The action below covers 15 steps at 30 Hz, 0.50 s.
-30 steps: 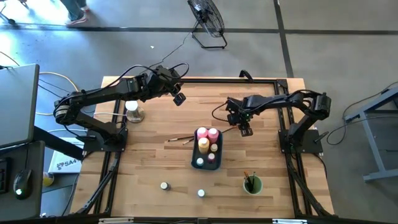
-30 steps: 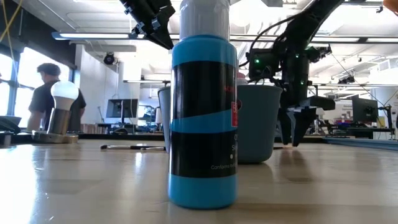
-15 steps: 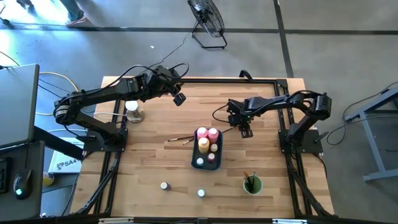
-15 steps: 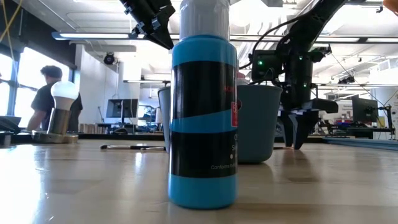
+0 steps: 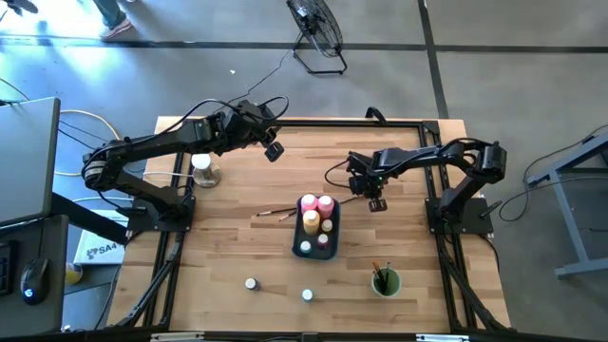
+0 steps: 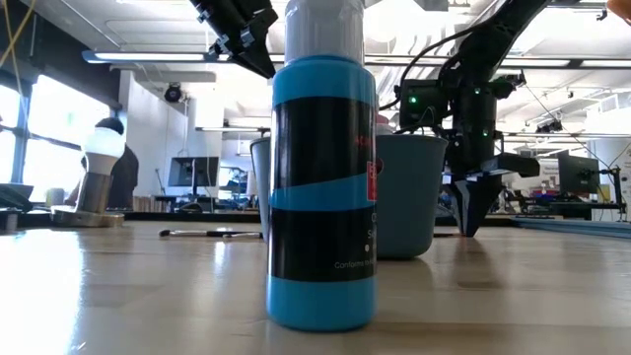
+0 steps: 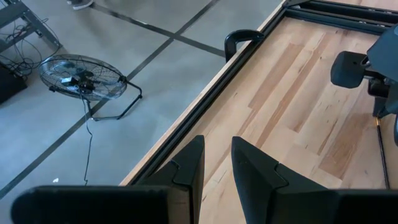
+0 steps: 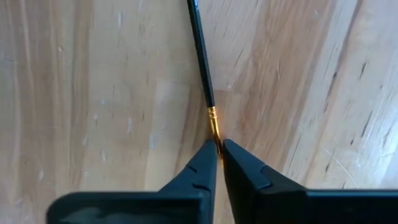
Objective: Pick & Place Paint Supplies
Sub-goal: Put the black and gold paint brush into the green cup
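Where the table lies bare, right gripper [image 8: 218, 151] pinches paintbrush [image 8: 201, 56] (unlabelled)

- Two pink bottles [image 5: 316, 203] stand upright, side by side, at the far end of the tray [image 5: 296, 249].
- A yellow bottle [image 5: 311, 221] stands just in front of them, with small pale-capped jars [image 5: 327, 226] beside it.
- Two more little jars [image 5: 251, 283] sit loose on the bare table, well apart, near the front edge.
- Brushes [image 5: 275, 212] lie flat, left of the tray.
- One dark-handled brush [image 8: 202, 50] lies flat on the wood, its gold ferrule pinched between the right gripper [image 8: 218, 151] fingertips.
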### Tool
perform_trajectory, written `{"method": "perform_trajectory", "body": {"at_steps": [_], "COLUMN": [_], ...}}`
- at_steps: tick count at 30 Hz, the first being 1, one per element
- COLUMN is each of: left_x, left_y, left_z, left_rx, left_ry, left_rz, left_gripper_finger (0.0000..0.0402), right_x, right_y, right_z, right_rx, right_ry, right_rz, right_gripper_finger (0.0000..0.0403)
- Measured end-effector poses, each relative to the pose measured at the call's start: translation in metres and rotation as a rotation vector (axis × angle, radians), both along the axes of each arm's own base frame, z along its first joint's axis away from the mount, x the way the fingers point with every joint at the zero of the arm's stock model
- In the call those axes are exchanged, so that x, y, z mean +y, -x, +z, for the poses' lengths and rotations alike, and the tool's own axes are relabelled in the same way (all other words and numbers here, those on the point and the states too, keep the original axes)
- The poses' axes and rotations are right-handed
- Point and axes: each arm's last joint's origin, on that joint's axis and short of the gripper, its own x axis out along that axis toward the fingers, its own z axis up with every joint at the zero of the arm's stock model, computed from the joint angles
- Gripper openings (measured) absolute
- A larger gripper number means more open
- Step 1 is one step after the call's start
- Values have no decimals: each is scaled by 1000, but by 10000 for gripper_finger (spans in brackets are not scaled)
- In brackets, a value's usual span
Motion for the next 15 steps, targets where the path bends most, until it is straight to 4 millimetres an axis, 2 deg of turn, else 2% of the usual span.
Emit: {"method": "perform_trajectory", "body": {"at_steps": [4, 15], "left_x": [0, 0], "left_y": [0, 0], "left_z": [0, 0], "left_rx": [0, 0], "left_ry": [0, 0], "left_rz": [0, 0], "left_gripper_finger": [77, 77], "right_x": [0, 0], "right_y": [0, 1], "right_z": [0, 0], "right_rx": [3, 11], "right_ry": [-1, 12], "right_rz": [0, -2], "right_gripper_finger": [5, 4]}}
